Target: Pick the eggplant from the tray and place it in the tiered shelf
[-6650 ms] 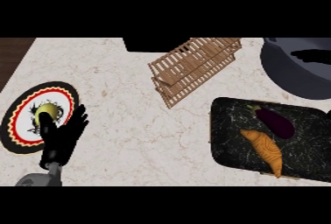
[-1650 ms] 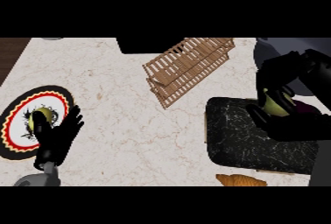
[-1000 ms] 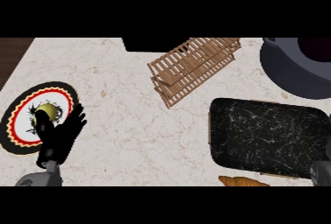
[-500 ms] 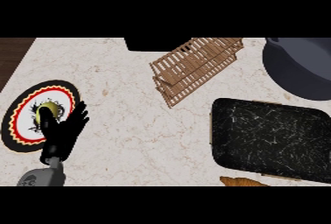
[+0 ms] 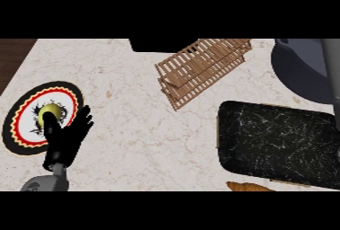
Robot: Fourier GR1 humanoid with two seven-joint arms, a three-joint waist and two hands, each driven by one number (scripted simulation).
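Eggplant gone from tray (image 5: 279,143); carrot (image 5: 249,187) cut off below.

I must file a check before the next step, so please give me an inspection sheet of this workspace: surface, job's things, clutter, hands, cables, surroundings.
Surface: pale marble counter.
Job's things: dark tray holds nothing; wooden tiered shelf lies behind it; eggplant not seen.
Clutter: patterned plate with a yellowish item; orange item off the tray at the lower edge; dark pot top right.
Hands: left hand open, resting beside the plate; right hand not in view.
Cables: nothing seen.
Surroundings: wood strip far left.
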